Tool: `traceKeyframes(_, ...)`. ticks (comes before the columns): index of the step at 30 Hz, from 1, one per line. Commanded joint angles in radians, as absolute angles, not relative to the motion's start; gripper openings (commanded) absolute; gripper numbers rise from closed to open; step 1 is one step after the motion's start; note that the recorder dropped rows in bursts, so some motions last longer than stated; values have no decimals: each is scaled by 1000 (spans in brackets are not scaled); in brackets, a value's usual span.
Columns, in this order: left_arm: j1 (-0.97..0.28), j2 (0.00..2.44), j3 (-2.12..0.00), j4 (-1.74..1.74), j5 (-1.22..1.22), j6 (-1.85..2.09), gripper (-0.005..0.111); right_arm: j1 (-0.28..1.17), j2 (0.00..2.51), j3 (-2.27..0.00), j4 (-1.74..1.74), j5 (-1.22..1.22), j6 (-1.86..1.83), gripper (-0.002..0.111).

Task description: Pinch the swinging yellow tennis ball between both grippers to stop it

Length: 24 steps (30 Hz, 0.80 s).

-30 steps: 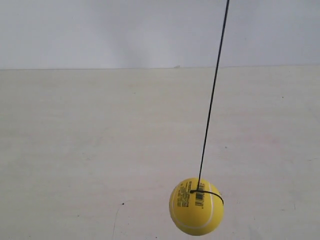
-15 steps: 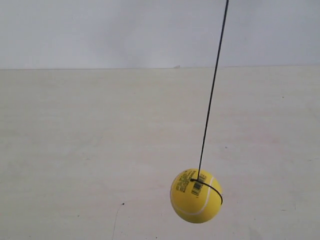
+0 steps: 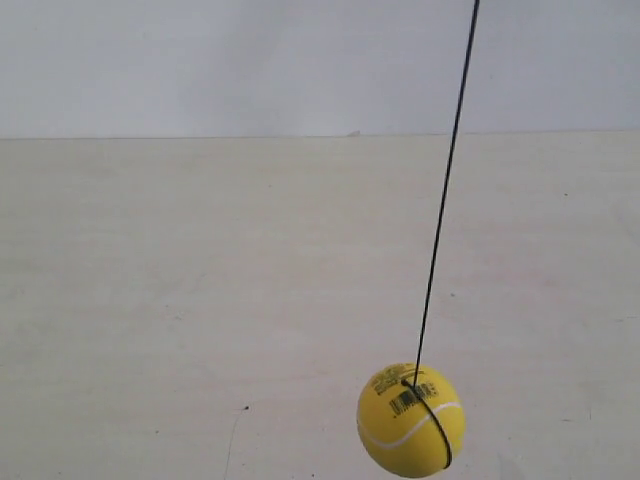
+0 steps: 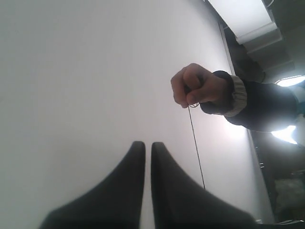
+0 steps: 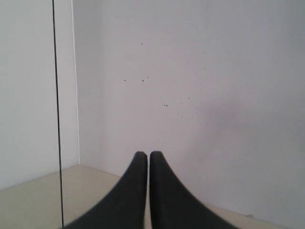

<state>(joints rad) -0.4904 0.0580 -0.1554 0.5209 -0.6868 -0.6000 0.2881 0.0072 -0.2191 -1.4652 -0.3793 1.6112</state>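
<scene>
Yellow tennis ball, white-seamed, hangs on thin black string; tapered left hand and right hand closed, empty.

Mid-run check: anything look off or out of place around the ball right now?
Nothing damaged. The yellow tennis ball hangs on a slanted black string, which a person's hand holds up. The left gripper and right gripper show jaws closed, and neither appears in the exterior view.

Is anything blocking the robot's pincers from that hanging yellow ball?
Nothing visible does. The yellow tennis ball hangs free on its string above the table. The left gripper and right gripper views show the string but not the ball itself.
</scene>
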Motion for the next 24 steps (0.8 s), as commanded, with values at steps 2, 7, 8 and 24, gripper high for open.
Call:
traceKeyframes(2, -499, 53, -149, 512, -679, -610, 5, 289, 0, -222, -1465, -373, 1614, 0)
traceKeyframes(7, -499, 46, -149, 512, -679, -610, 5, 289, 0, -222, -1465, -373, 1614, 0)
traceKeyframes(8, -487, 16, -149, 512, -679, -610, 5, 289, 0, -222, -1465, -375, 1614, 0)
traceKeyframes(24, 72, 0, -149, 519, -793, -610, 5, 289, 0, -222, -1465, -375, 1614, 0)
